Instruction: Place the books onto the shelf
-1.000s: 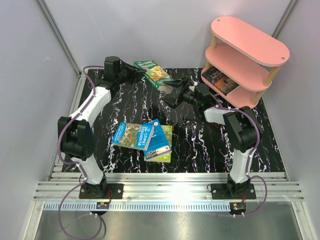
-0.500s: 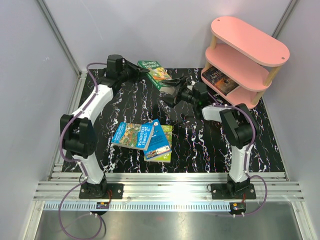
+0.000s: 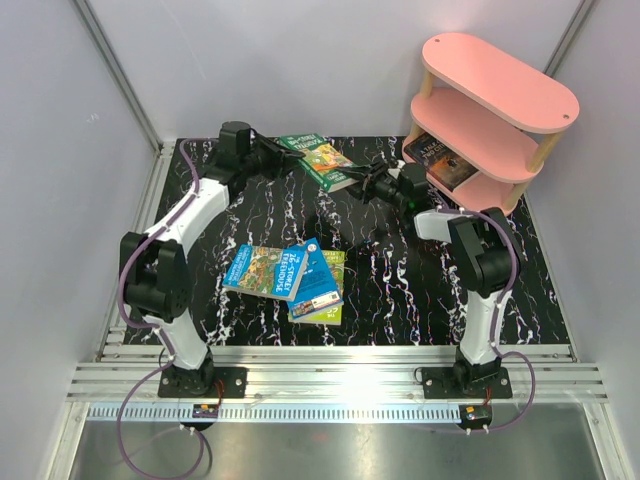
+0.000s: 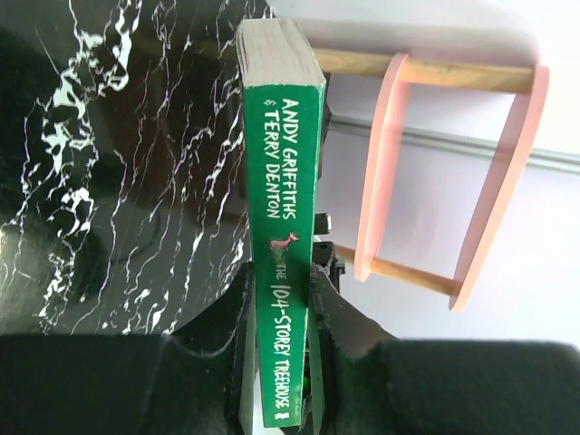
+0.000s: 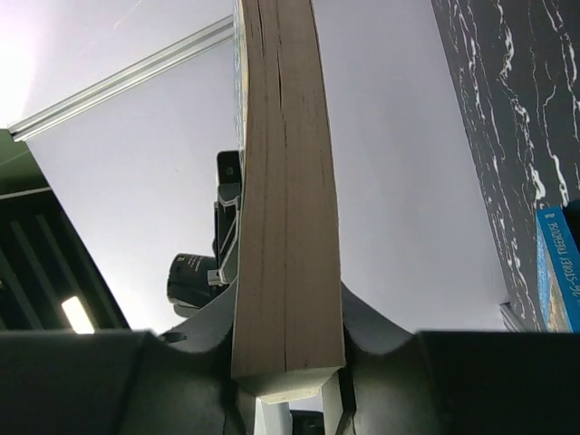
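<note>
A dark green book (image 3: 323,160) hangs above the back of the table, held from both ends. My left gripper (image 3: 284,153) is shut on its spine end; in the left wrist view the green spine (image 4: 288,227) runs up between the fingers of that gripper (image 4: 282,294). My right gripper (image 3: 359,182) is shut on the opposite side, its fingers pressed on the page edge (image 5: 285,208) of the book at the jaws (image 5: 288,313). The pink shelf (image 3: 495,85) stands at the back right, with a dark book (image 3: 440,158) on its bottom tier.
Two blue books (image 3: 258,270) (image 3: 312,281) and a yellow-green one (image 3: 337,288) lie overlapping on the black marbled table (image 3: 400,290). A blue book spine (image 5: 557,272) shows at the right wrist view's edge. Grey walls close in the back and sides.
The left arm carried the green book to the right. The right gripper moved onto the book's free edge and went from wide open to shut on it.
</note>
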Controlling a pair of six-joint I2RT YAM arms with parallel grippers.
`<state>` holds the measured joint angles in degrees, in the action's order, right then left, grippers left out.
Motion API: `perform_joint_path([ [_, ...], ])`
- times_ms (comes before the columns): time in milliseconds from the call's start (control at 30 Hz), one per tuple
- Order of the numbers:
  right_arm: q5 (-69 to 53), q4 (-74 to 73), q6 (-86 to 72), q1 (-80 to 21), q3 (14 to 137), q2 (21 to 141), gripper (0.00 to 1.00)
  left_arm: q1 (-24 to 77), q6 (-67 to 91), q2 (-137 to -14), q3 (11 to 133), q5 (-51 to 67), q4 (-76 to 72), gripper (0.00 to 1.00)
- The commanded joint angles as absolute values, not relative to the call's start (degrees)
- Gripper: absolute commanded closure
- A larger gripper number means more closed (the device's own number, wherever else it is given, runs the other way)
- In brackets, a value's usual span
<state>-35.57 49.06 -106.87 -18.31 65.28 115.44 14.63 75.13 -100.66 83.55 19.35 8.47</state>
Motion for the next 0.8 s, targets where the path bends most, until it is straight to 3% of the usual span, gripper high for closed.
perform_joint_path([
  [0, -30.67, 48.69, -105.82, -13.63, 63.20, 110.93, 1.00, 14.32, 72.52, -95.80, 83.76, 23.11, 5.18, 1.00],
  [133, -32.51, 45.54, -102.23, -9.60, 61.26, 107.67, 1.00, 16.86, 67.87, -96.85, 84.46, 24.78, 5.89, 1.00],
  [233, -34.97, 38.80, -96.19, -4.86, 59.16, 102.76, 1.00, 19.24, 64.87, -98.34, 85.78, 27.15, 7.11, 0.92],
  [367, -36.12, 20.52, -82.47, 3.06, 58.36, 93.89, 1.00, 20.65, 59.60, -99.40, 85.26, 29.26, 8.96, 0.61],
  [467, -36.30, 13.10, -77.08, 7.98, 56.62, 88.95, 1.00, 20.13, 58.19, -99.23, 82.98, 30.67, 9.93, 0.49],
  [767, -34.81, 16.53, -77.79, 14.94, 50.62, 84.81, 1.00, 18.81, 57.22, -97.82, 79.19, 31.90, 10.37, 0.45],
])
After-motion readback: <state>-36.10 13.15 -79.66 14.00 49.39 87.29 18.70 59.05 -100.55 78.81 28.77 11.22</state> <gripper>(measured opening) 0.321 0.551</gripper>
